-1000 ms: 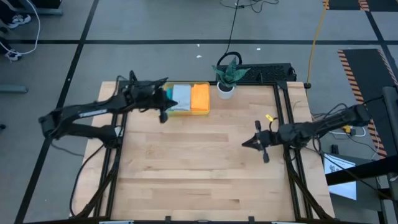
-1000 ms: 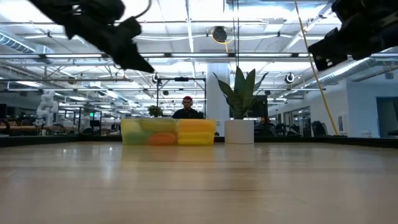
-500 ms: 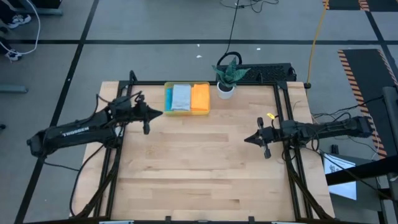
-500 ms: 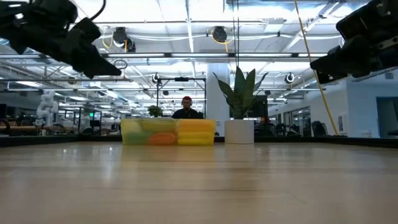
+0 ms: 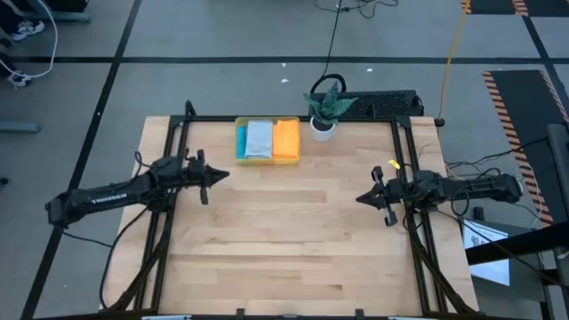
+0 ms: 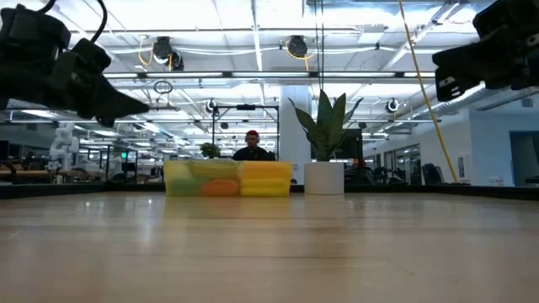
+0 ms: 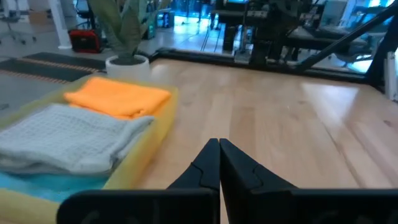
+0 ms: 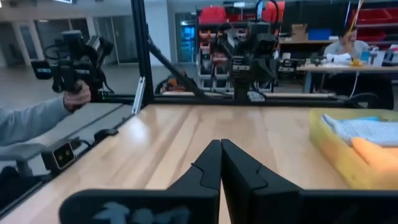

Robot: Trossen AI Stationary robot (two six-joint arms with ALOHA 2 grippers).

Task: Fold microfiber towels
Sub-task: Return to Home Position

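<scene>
Grey towel [image 7: 68, 140] beside orange towel [image 7: 118, 96] in tray [image 7: 142, 163].

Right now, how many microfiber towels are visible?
3, all in the translucent yellow plastic tray: orange towel nearest the potted plant, light grey towel beside it, bright blue towel under the grey. More may lie hidden beneath.

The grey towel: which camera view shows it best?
The left wrist view: the grey towel lies close, folded, in the tray beside the orange towel. The high view shows it as a small pale strip, the right wrist view only far off, and the low view not clearly.
</scene>
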